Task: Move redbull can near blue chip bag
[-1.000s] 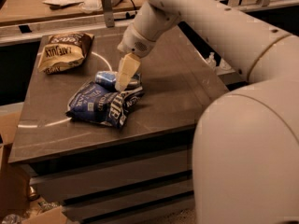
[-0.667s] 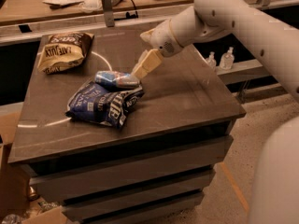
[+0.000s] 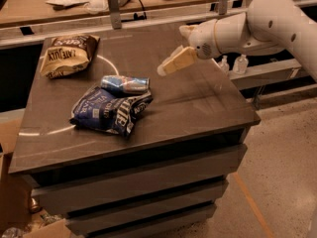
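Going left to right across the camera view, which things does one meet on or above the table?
Brown chip bag → redbull can → gripper, above the table at right. Blue chip bag overlaps others, omitted.

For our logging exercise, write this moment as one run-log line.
redbull can: on its side, touching blue chip bag | gripper: above table, right of can, apart from it | task: looks done

Glossy table (image 3: 198,108), seemingly plastic hand (image 3: 164,69) above

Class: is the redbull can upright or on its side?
On its side: the redbull can lies flat against the blue chip bag; the claw hovers apart above the table.
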You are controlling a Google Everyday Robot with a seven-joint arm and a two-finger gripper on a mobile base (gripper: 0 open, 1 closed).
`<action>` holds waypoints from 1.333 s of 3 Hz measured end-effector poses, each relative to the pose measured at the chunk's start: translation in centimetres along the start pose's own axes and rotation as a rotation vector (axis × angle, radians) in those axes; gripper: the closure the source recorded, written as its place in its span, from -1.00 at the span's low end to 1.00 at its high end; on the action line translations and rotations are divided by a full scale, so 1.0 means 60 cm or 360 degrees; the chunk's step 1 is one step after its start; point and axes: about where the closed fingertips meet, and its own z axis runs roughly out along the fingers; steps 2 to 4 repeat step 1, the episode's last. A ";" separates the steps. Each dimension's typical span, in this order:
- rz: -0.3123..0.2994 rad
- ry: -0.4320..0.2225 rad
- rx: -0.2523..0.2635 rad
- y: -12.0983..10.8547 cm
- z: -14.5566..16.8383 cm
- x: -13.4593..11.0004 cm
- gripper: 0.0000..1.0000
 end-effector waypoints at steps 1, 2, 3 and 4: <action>0.0000 0.0000 0.0000 0.000 0.000 0.000 -1.00; 0.0000 0.0000 0.0000 0.000 0.000 0.000 -1.00; 0.0000 0.0000 0.0000 0.000 0.000 0.000 -1.00; 0.0000 0.0000 0.0000 0.000 0.000 0.000 -1.00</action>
